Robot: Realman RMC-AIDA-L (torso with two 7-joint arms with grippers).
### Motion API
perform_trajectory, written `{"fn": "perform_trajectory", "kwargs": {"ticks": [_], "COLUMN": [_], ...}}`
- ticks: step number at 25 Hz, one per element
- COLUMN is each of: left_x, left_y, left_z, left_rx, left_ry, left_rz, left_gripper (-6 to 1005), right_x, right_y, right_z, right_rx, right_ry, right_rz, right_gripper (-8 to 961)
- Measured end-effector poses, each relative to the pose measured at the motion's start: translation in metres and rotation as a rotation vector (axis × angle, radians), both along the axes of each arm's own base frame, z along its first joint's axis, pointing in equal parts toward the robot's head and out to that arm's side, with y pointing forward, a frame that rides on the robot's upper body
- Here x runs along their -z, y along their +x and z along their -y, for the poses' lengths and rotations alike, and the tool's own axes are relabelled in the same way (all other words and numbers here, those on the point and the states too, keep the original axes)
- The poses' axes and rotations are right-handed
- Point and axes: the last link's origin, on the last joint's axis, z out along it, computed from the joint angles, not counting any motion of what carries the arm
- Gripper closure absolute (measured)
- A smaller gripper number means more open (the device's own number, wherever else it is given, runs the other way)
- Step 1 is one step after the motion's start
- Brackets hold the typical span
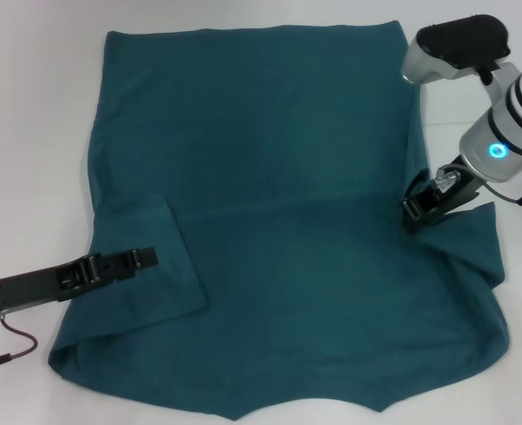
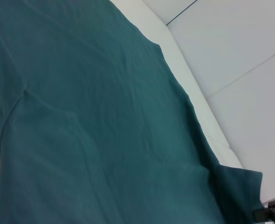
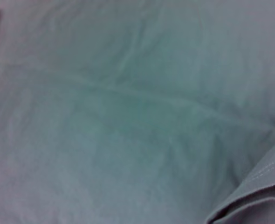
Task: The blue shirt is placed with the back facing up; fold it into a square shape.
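Observation:
The blue shirt (image 1: 287,177) lies spread flat on the white table, filling most of the head view. Its left sleeve (image 1: 168,283) is folded inward onto the body. My left gripper (image 1: 148,258) hovers low over that folded sleeve, pointing toward the shirt's middle. My right gripper (image 1: 416,212) is down at the shirt's right edge where the right sleeve (image 1: 473,248) begins, and looks shut on a pinch of cloth there. The left wrist view shows the shirt (image 2: 105,116) stretching away. The right wrist view is filled with shirt (image 3: 128,116) cloth seen up close, a hem in one corner.
Bare white table (image 1: 31,133) borders the shirt on the left and far sides. The right arm's white body (image 1: 509,124) stands over the table's right side. A thin cable (image 1: 13,345) trails from the left arm. Grey floor (image 2: 249,46) lies beyond the table edge.

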Motion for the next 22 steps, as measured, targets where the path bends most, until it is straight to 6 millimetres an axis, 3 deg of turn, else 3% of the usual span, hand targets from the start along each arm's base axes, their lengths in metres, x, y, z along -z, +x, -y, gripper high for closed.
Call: {"fn": "perform_trajectory", "kwargs": {"ticks": [11,22], "left_x": [0.000,0.000], "left_y": [-0.001,-0.001], "left_z": [0.001,0.001], "left_rx": [-0.002,0.000], "left_ry": [-0.001,-0.005], "left_rz": [0.000,0.001], "left_gripper": [365,365], "right_x": [-0.019,-0.071], "right_y": [0.025,0.075], "right_z": [0.008,0.022], "right_rx": [0.051,0.152], "right_ry": [0.037,0.152], "right_rz": [0.007,0.039], "right_gripper": [943,943]}}
